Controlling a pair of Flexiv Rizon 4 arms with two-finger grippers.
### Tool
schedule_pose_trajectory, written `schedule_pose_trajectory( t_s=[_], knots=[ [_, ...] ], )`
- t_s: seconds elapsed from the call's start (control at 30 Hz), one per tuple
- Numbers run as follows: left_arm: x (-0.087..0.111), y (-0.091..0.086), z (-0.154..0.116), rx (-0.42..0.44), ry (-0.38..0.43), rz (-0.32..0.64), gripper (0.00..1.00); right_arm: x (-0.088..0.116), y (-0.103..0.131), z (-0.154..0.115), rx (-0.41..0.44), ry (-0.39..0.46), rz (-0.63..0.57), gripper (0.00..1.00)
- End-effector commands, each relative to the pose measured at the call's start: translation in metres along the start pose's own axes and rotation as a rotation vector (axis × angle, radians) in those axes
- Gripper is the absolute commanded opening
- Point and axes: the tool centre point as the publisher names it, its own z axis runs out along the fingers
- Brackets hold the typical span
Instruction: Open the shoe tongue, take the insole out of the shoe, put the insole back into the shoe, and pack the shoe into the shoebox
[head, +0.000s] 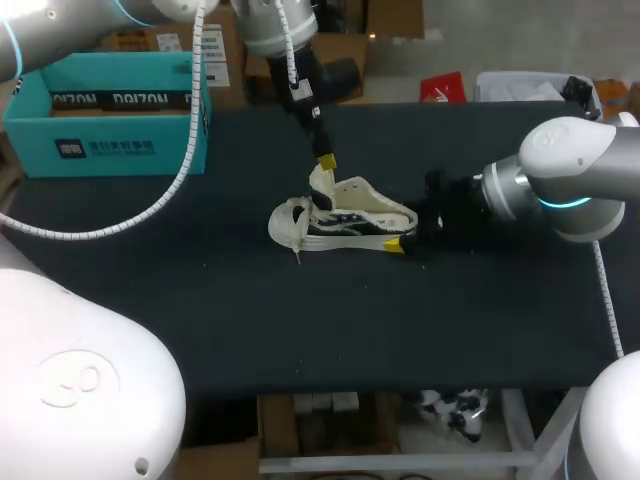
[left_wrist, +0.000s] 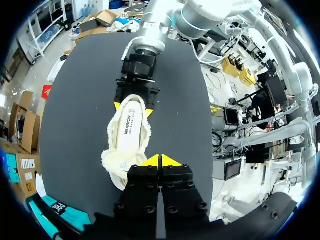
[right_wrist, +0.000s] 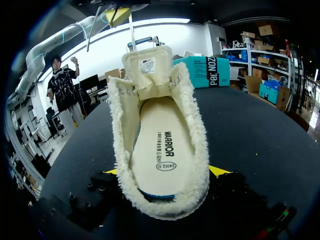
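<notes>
A cream fleece-lined shoe (head: 350, 215) with black stripes stands mid-table, toe to the left. Its white insole (right_wrist: 160, 140) lies inside. The tongue (right_wrist: 147, 67) stands upright. Just above it, my left gripper (head: 326, 162) is shut on nothing; in its own view the fingers (left_wrist: 160, 161) are pressed together over the shoe (left_wrist: 129, 135). My right gripper (head: 400, 235) holds the heel, a yellow tip on either side of it (right_wrist: 165, 171).
A teal shoebox (head: 105, 115) stands open at the table's back left corner. The shoe's laces (head: 290, 225) lie loose by the toe. The black table (head: 200, 300) is bare in front of the shoe.
</notes>
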Motion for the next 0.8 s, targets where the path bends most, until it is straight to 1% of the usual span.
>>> schedule_pose_trajectory(
  t_s=[0.03, 0.1, 0.13, 0.2, 0.23, 0.3, 0.33, 0.43, 0.6, 0.67, 0.8],
  knots=[
    [-0.016, -0.02, 0.028, -0.198, 0.055, 0.296, 0.0, -0.002, -0.011, 0.006, -0.002, 0.003, 0.001, 0.0],
    [-0.023, -0.023, 0.038, -0.234, 0.027, 0.304, 0.0, -0.002, -0.011, 0.006, -0.002, 0.003, 0.001, 0.0],
    [-0.028, -0.024, 0.042, -0.23, 0.04, 0.325, 0.0, -0.002, -0.011, 0.006, -0.002, 0.003, 0.001, 0.0],
    [-0.037, -0.026, 0.05, -0.238, 0.027, 0.327, 0.0, -0.002, -0.011, 0.006, -0.002, 0.003, 0.001, 0.0],
    [-0.041, -0.027, 0.053, -0.23, 0.043, 0.342, 0.0, -0.002, -0.011, 0.006, -0.002, 0.003, 0.001, 0.0],
    [-0.048, -0.027, 0.059, -0.23, 0.036, 0.342, 0.0, -0.002, -0.011, 0.006, -0.002, 0.003, 0.001, 0.0],
    [-0.049, -0.025, 0.062, -0.214, 0.054, 0.351, 0.0, -0.002, -0.011, 0.006, -0.002, 0.003, 0.001, 0.0],
    [-0.053, -0.02, 0.072, -0.196, 0.056, 0.357, 0.0, -0.002, -0.011, 0.006, -0.002, 0.003, 0.001, 0.0],
    [-0.053, -0.013, 0.088, -0.159, 0.04, 0.335, 0.0, -0.002, -0.011, 0.006, -0.002, 0.003, 0.001, 0.0],
    [-0.052, -0.011, 0.095, -0.156, 0.04, 0.34, 0.0, -0.002, -0.011, 0.006, -0.002, 0.003, 0.001, 0.0],
    [-0.052, -0.007, 0.11, -0.177, 0.032, 0.345, 0.0, -0.002, -0.011, 0.006, -0.002, 0.003, 0.001, 0.0]
  ],
)
